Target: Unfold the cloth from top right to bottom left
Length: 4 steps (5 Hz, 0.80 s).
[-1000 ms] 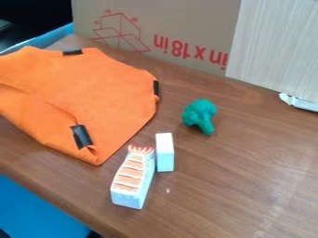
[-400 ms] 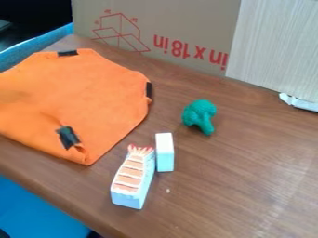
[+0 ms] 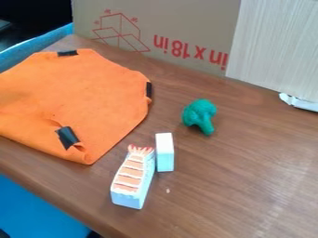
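The orange cloth (image 3: 81,93) lay on the counter (image 3: 236,186) between eight and eleven o'clock, puckered beside a black patch (image 3: 67,137) near its seven-to-eight o'clock corner. At twelve o'clock, upside-down red lettering and a red line drawing marked the cardboard (image 3: 186,16). Whether the end effector was spread or pressed together, I could not tell
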### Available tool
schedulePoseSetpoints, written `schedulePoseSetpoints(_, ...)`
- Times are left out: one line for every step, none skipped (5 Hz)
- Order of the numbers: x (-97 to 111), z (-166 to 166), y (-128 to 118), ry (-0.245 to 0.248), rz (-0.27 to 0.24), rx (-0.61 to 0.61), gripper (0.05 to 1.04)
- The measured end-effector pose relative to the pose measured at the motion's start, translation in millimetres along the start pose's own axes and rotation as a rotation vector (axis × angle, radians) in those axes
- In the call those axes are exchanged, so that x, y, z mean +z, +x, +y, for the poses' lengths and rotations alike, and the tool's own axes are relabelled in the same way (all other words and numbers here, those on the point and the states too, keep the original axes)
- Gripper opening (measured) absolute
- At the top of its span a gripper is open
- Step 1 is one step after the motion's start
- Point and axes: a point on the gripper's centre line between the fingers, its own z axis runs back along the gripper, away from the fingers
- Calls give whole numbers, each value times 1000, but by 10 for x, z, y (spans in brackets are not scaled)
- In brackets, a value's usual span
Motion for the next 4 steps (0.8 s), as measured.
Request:
schedulePoseSetpoints(51, -136, -38, -98, 19, -4, 1002)
schedulePoseSetpoints(450, -263, 21, -218, -57, -3, 1000)
schedulePoseSetpoints(649, -490, 28, -282, -114, -52, 1000)
schedulePoseSetpoints(537, -767, -30, -236, -209, -200, 1000)
